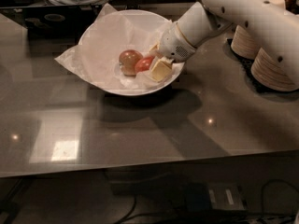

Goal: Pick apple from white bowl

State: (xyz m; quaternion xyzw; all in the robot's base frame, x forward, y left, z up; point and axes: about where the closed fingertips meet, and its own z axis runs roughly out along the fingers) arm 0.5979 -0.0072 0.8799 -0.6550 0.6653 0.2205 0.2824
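Red and glossy, the apple [145,63] lies low in the bowl [135,91], touching a tan apple [129,59] and still free beside the gripper's [154,61] shut fingers [160,70], so the grasp is yet to be made and next comes opening the fingers to take hold of it.

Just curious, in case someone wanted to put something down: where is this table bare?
Barest: the table front, from the white bowl to the near edge, and the left side beside the bowl. Crowded: inside the bowl, where the gripper sits beside the apple, and the right, where the arm passes the paper bowl stacks.
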